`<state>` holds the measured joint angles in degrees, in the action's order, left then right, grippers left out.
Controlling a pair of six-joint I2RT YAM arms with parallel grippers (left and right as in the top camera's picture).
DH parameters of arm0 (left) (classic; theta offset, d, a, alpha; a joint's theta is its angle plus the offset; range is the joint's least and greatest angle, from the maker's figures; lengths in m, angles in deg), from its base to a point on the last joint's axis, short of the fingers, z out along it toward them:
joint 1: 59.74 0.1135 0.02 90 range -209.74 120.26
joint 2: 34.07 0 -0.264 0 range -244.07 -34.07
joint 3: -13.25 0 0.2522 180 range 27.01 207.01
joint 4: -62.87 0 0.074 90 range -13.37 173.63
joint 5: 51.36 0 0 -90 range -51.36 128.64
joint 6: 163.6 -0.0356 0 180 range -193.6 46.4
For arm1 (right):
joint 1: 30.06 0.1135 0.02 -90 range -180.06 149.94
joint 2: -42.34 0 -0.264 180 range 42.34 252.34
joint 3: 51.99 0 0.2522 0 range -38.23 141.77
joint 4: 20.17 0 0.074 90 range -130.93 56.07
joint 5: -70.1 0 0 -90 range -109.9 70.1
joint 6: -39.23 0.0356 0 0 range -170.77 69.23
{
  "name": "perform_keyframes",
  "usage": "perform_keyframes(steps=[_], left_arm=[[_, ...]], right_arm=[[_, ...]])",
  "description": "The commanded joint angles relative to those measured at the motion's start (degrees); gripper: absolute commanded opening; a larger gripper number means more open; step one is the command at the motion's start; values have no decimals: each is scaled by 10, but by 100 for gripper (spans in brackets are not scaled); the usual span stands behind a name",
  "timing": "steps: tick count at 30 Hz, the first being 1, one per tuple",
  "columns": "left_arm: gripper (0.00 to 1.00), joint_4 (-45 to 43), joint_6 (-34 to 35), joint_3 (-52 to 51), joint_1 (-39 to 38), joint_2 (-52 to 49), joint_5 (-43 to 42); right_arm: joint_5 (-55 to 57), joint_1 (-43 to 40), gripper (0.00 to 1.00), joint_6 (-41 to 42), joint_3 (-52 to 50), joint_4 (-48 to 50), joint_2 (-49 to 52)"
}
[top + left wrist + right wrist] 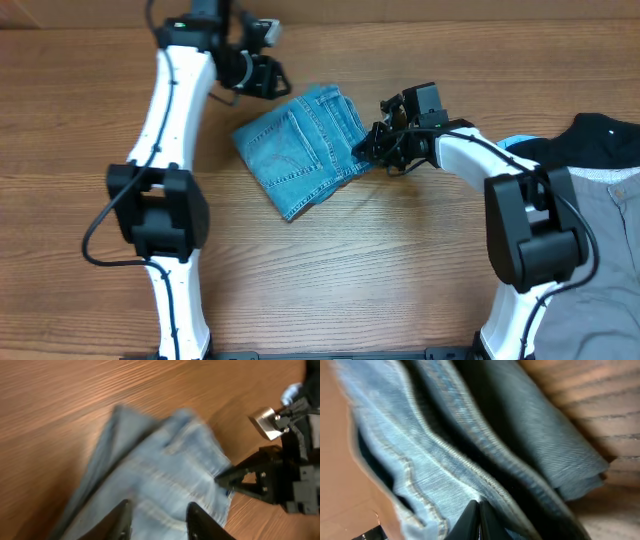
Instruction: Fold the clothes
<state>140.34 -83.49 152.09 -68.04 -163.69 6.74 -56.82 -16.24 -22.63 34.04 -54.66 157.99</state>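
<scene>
The light blue denim jeans (300, 150) lie folded into a compact bundle at the table's middle, a stitched back pocket facing up. My left gripper (272, 78) hovers just beyond their far left corner. In the left wrist view its fingers (157, 510) are open and empty above the denim (165, 480). My right gripper (368, 150) is at the bundle's right edge. In the right wrist view its fingertips (479, 505) are pressed together on a fold of the denim (435, 460). It also shows in the left wrist view (235, 480).
A black garment (600, 140) and a grey garment (605, 220) lie piled at the table's right edge, behind my right arm. Bare wooden tabletop (380, 270) surrounds the jeans.
</scene>
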Motion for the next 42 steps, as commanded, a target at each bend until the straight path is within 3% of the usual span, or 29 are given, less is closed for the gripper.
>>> perform_keyframes(steps=[1,5,11,17,24,29,34,42], left_arm=[[30,-22,-48,-5,-38,-26,-20],[19,-67,-49,-5,-58,-74,-20],[15,-144,5,-5,-59,-155,-3],[24,-227,89,-5,-52,-200,-7],[28,-228,98,-2,-48,-188,-7],[40,-183,99,41,-17,-155,-8],[48,-78,99,124,32,-96,-8],[63,90,50,156,84,10,48]], right_arm=[[8,-7,6,-9,-2,3,-62],[9,-7,6,-7,-2,2,-65],[63,-2,7,7,-2,2,-33],[73,-1,6,58,-2,-18,36],[99,-4,4,76,-2,-52,53],[96,-14,6,66,-2,-100,46],[68,-17,10,-49,-2,-127,-7],[28,-7,14,-57,-2,-145,-155]])
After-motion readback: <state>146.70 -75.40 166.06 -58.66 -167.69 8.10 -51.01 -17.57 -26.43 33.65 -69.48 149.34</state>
